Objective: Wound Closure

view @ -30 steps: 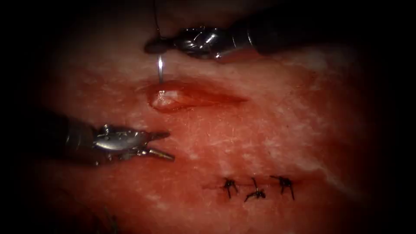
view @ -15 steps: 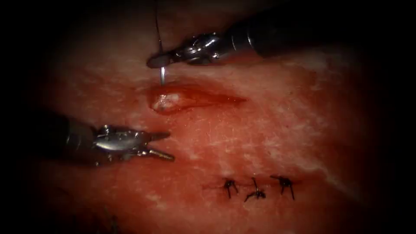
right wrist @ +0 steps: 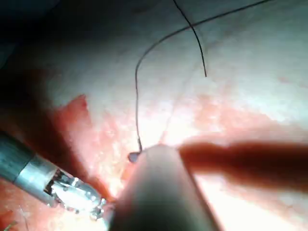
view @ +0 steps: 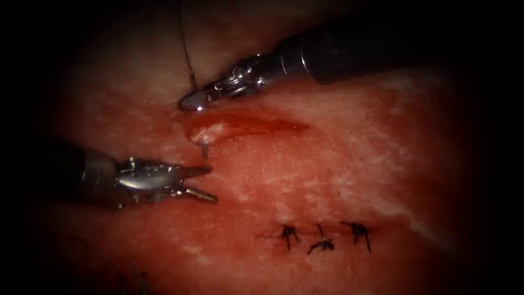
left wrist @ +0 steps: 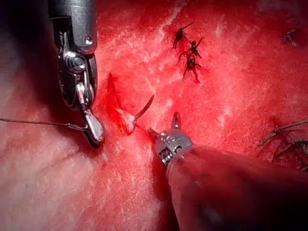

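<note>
The cut (view: pixel 245 127) lies open in the tissue (view: pixel 338 164), wet with red fluid. My right tool (view: pixel 189 102) is shut on the needle near its tail, pressed to the far edge at the cut's left end. The needle runs through the tissue there, and its tip (view: pixel 204 148) pokes out of the near edge, also seen as a needle tip (left wrist: pixel 145 107) in the left wrist view. Thread (view: pixel 185 52) trails up from the tail, the same thread (right wrist: pixel 137 101) in the right wrist view. My left tool (view: pixel 212 184) stands open and holds nothing, just below the tip.
Three finished stitches (view: pixel 323 236) with short cut ends close an older cut at the lower right. Loose thread ends (left wrist: pixel 284 137) lie on the tissue beyond them. The right tool's shaft (view: pixel 349 52) crosses above the cut.
The right tool has swung down and turned, driving the needle into the far edge; the tip now comes out of the near edge. The left tool has stayed still.
</note>
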Action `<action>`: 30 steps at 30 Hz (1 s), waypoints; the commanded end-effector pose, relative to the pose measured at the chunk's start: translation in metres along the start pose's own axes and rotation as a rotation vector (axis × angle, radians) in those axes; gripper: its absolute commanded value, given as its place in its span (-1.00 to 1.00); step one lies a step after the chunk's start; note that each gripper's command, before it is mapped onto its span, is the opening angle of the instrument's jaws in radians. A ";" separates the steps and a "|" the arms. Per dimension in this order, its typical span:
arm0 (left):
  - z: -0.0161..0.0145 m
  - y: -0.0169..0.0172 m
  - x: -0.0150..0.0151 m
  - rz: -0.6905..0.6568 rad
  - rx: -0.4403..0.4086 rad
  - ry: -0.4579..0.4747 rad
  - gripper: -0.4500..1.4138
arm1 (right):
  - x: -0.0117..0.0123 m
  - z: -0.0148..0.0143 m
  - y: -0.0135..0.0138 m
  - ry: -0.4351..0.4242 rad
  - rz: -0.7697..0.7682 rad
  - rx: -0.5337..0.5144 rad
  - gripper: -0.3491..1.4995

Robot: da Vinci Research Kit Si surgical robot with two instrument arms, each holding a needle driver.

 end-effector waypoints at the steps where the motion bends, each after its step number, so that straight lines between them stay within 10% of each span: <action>1: 0.0005 0.0003 -0.0007 -0.001 -0.004 -0.002 -0.15 | -0.0003 0.0010 0.0000 -0.011 0.002 0.006 -1.00; 11: -0.0001 0.0001 -0.0007 -0.007 0.010 0.001 -0.15 | -0.0022 -0.0002 -0.0006 -0.043 0.021 0.056 -0.91; 17: -0.0014 -0.0001 -0.0006 0.079 0.044 0.008 -0.22 | -0.0004 -0.0021 0.0004 0.059 -0.242 -0.017 0.54; 30: -0.0021 0.0005 0.0023 0.682 0.219 0.018 -0.30 | 0.0015 -0.0073 0.0035 0.178 -0.296 -0.156 0.58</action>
